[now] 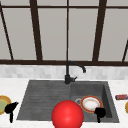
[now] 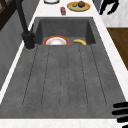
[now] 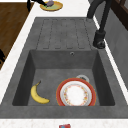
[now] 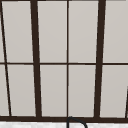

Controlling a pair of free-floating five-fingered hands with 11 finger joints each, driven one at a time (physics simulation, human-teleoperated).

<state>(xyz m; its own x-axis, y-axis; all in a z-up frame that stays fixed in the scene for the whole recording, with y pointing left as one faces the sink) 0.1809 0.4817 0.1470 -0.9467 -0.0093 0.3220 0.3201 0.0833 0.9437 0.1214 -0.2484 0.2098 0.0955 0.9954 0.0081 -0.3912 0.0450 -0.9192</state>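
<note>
The left hand [image 1: 10, 108] hangs loosely open and empty beside the yellow plate [image 1: 3, 104] on the counter, while the right hand [image 1: 100, 112], fingers curled on nothing, hovers by the red-rimmed plate [image 1: 90, 103] in the sink basin [image 1: 106, 93]
</note>
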